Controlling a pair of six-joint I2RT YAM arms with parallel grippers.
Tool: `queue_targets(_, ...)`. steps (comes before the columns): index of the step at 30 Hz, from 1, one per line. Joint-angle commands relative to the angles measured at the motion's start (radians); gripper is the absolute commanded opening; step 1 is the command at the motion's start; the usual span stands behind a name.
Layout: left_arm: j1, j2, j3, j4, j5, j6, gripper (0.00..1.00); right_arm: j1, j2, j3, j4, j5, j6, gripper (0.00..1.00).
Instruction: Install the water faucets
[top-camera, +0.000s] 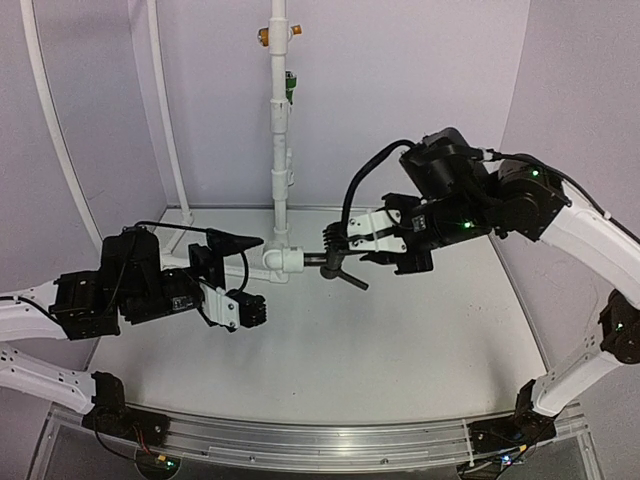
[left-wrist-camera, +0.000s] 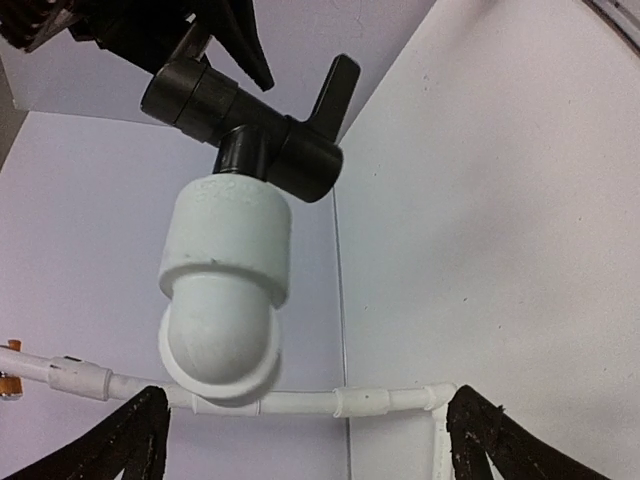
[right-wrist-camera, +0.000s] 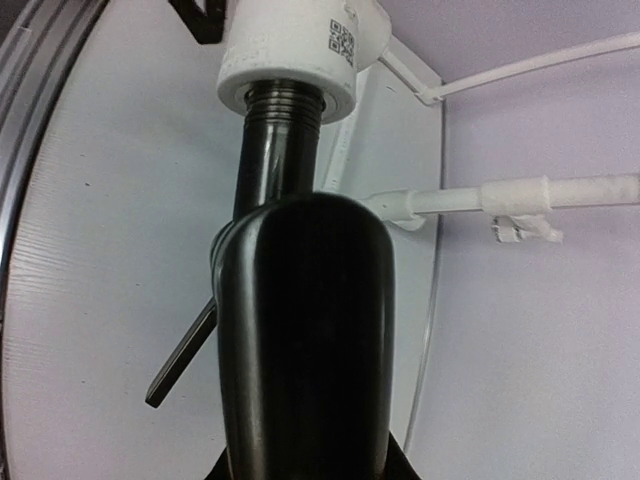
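Note:
The black water faucet (top-camera: 335, 263) lies level, its threaded end in a loose white elbow (top-camera: 285, 261), apart from the tall white pipe (top-camera: 279, 130). My right gripper (top-camera: 347, 240) is shut on the faucet's body. In the right wrist view the faucet (right-wrist-camera: 300, 340) fills the middle, its threads meet the elbow socket (right-wrist-camera: 290, 60), and its lever (right-wrist-camera: 180, 362) sticks out to the lower left. My left gripper (top-camera: 250, 276) is open and empty just left of the elbow, apart from it. The left wrist view shows the elbow (left-wrist-camera: 225, 290) and the faucet (left-wrist-camera: 260, 140) beyond my fingers (left-wrist-camera: 130, 440).
An orange valve (top-camera: 265, 35) and a green valve (top-camera: 290, 86) sit high on the tall pipe. Thin white pipes (top-camera: 60, 150) run up the left wall. Purple walls close in the back and sides. An aluminium rail (top-camera: 330, 440) runs along the front edge.

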Motion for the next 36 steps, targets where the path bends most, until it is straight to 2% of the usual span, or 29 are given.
queue_targets(1, -0.005, -0.003, 0.136, -0.068, -0.128, -0.439, 1.0, -0.011, -0.118, -0.01, 0.273, 0.198, -0.12, 0.0)
queue_targets(4, -0.004, 0.028, 0.226, -0.174, -0.168, -0.777, 1.0, -0.011, -0.161, -0.054, 0.383, 0.251, -0.207, 0.0)
queue_targets(6, 0.004, 0.05, 0.282, -0.252, -0.109, -0.944, 1.0, -0.01, -0.184, -0.097, 0.466, 0.274, -0.257, 0.0)
queue_targets(8, 0.03, 0.075, 0.327, -0.307, 0.013, -1.097, 1.0, -0.011, -0.197, -0.126, 0.51, 0.282, -0.309, 0.0)
queue_targets(11, 0.113, 0.137, 0.392, -0.349, 0.278, -1.302, 1.0, -0.011, -0.215, -0.181, 0.586, 0.292, -0.386, 0.0)
queue_targets(13, 0.199, 0.155, 0.403, -0.313, 0.49, -1.419, 1.0, -0.009, -0.233, -0.228, 0.644, 0.298, -0.433, 0.0)
queue_targets(15, 0.267, 0.159, 0.403, -0.251, 0.608, -1.529, 0.99, -0.005, -0.246, -0.263, 0.678, 0.304, -0.472, 0.0)
queue_targets(23, 0.33, 0.252, 0.477, -0.135, 0.831, -1.821, 0.91, 0.032, -0.268, -0.342, 0.775, 0.318, -0.548, 0.0)
queue_targets(29, 0.354, 0.315, 0.492, -0.098, 0.864, -1.935, 0.84, 0.052, -0.257, -0.338, 0.8, 0.321, -0.528, 0.0)
queue_targets(36, 0.386, 0.319, 0.461, -0.059, 0.887, -1.99, 0.82, 0.064, -0.253, -0.349, 0.897, 0.356, -0.546, 0.0)
